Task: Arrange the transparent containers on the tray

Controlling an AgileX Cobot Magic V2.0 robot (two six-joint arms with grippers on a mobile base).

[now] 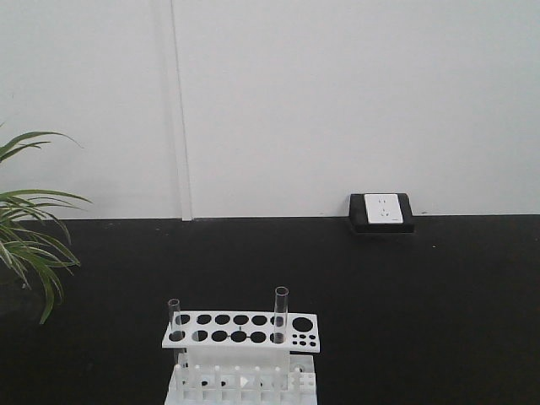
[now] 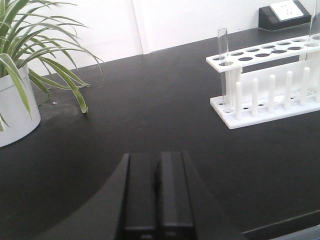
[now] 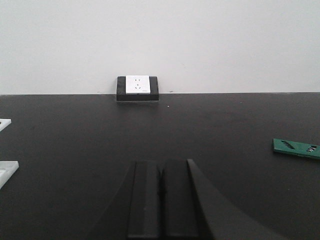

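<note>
While one test tube [image 1: 175, 321] stands upright at the plant-side end of the white rack [image 1: 231, 327] and a second test tube [image 1: 281, 310] near its other end, the left gripper [image 2: 158, 160] and right gripper [image 3: 161, 166] hang over the black table [image 1: 422, 295], jaws pressed together, empty.

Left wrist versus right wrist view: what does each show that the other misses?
Only left wrist: a potted plant and a test tube upright in the white rack. Only right wrist: a flat green piece lying on the tabletop. Both: the black tabletop, the socket box and a shut gripper, namely the left gripper and the right gripper.
</note>
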